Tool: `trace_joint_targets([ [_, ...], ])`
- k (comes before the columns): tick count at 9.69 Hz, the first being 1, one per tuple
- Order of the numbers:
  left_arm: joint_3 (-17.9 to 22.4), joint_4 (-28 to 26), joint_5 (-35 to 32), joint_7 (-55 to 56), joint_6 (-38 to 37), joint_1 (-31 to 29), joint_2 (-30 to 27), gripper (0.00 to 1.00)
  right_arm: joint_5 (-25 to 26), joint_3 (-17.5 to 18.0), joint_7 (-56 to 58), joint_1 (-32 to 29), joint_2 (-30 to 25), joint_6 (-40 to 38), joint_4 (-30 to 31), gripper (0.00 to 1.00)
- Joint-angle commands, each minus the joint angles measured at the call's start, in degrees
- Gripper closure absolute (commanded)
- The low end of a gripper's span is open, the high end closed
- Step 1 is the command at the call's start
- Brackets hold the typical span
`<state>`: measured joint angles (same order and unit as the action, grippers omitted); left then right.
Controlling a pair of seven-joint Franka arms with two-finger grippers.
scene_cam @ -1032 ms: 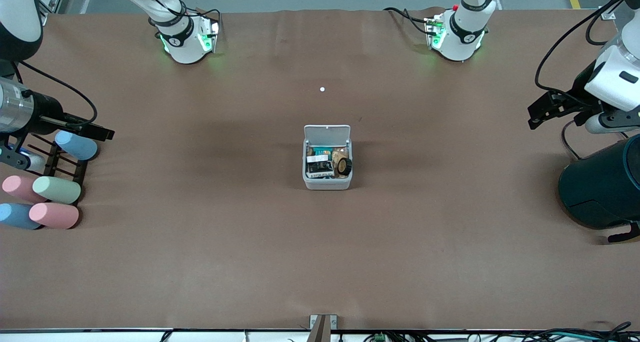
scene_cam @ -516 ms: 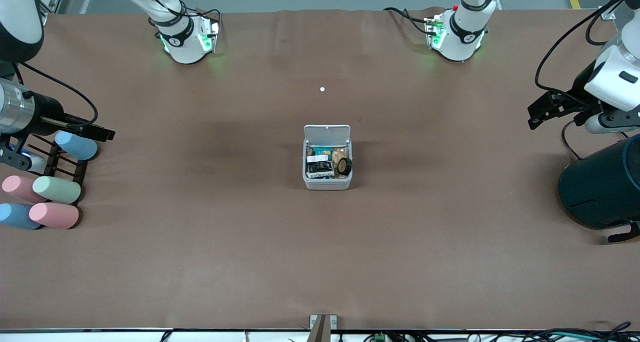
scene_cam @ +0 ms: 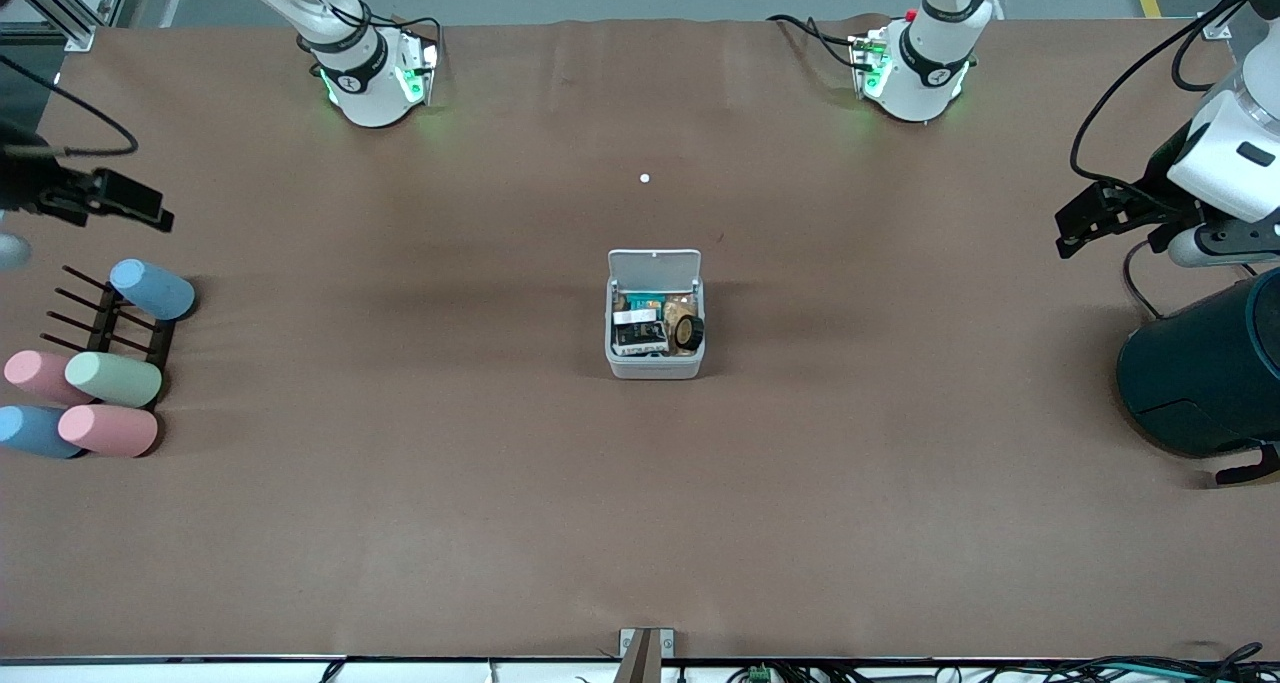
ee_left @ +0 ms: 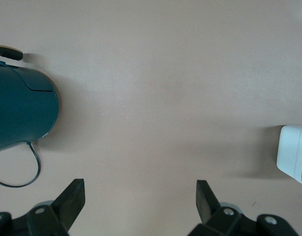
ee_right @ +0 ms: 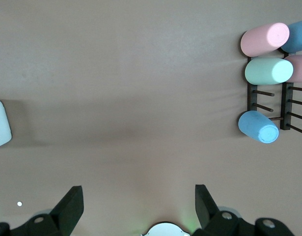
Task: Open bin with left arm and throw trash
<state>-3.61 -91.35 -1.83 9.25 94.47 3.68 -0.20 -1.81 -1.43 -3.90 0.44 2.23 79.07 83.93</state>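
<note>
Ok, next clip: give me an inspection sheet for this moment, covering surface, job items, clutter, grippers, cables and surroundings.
Surface: brown table cover, a small white dot on it.
Job's things: dark teal bin at the left arm's end; small light tub mid-table, lid open; dark packet, beige loop and black tape roll inside.
Clutter: pastel cylinders on a dark rack at the right arm's end.
Grippers: left gripper open, empty, above the table beside the teal bin; right gripper open, empty, above the table beside the rack.
Cables: black cables on both arms.
Surroundings: grey floor past the bases.
</note>
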Motion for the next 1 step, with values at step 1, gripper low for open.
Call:
trace_joint_targets([
  [1, 0.2, 1.1, 0.6, -0.8, -1.0, -0.1, 0.4, 0.00, 1.2, 1.0, 1.1, -0.8, -0.7, 1.2, 2.4, 0.00],
])
